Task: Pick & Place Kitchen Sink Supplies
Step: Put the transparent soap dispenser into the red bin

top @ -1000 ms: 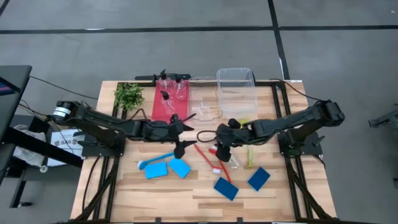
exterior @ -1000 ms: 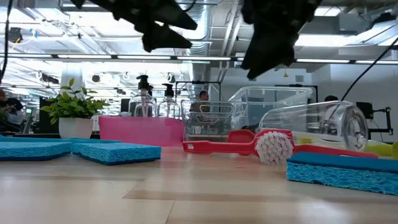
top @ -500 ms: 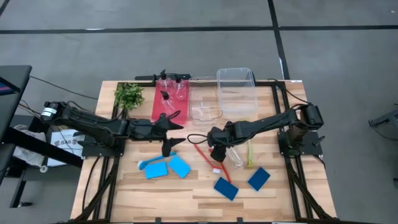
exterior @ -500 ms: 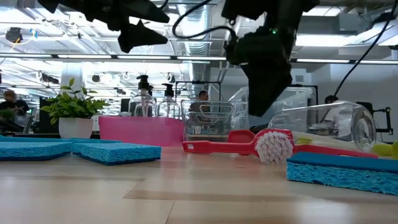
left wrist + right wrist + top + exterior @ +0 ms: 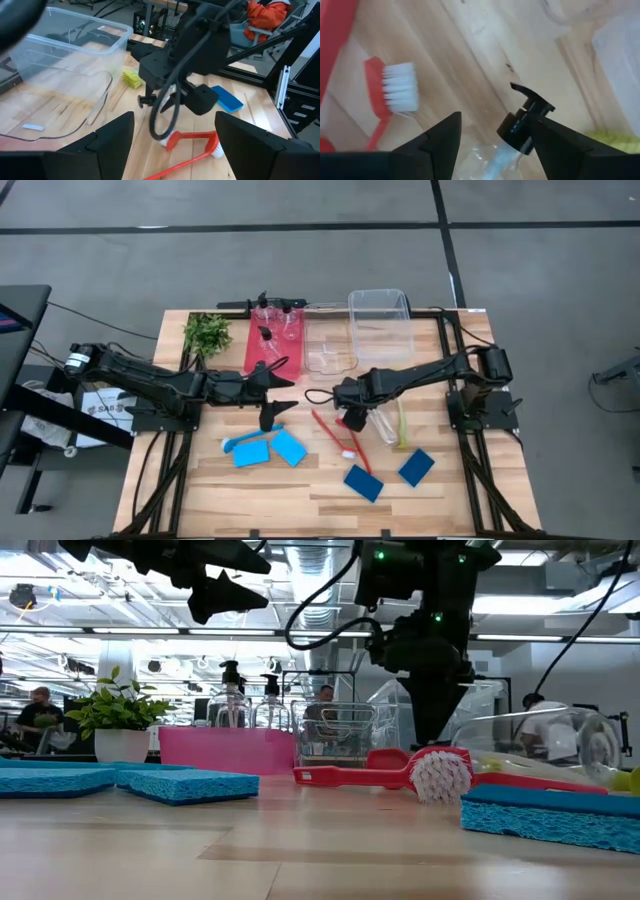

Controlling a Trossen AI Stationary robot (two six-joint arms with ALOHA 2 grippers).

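A clear pump bottle (image 5: 380,427) lies on its side at mid-table, its black pump top (image 5: 526,121) pointing toward the red brushes (image 5: 335,435). My right gripper (image 5: 495,150) is open, low over the table, with a finger on either side of the bottle's neck; I see no touch. In the low view it (image 5: 435,700) hangs just behind a red brush's white bristle head (image 5: 440,775). My left gripper (image 5: 282,398) is open and raised (image 5: 220,590), between the pink bin and the light-blue sponges (image 5: 270,450). A yellow-green brush (image 5: 401,428) lies right of the bottle.
Near the far edge stand a pink bin (image 5: 272,348) holding several pump bottles, two clear bins (image 5: 380,325), and a leafy plant (image 5: 207,333). Two dark-blue sponges (image 5: 390,475) lie toward the near edge, and a blue brush (image 5: 240,442) lies by the light-blue sponges.
My right gripper has come down from well above the table and moved slightly toward the left, ending low over the lying bottle's pump end. My left gripper has drawn back a little toward the table's left and stayed raised. The lying bottle has shifted and turned slightly; no other object has moved.
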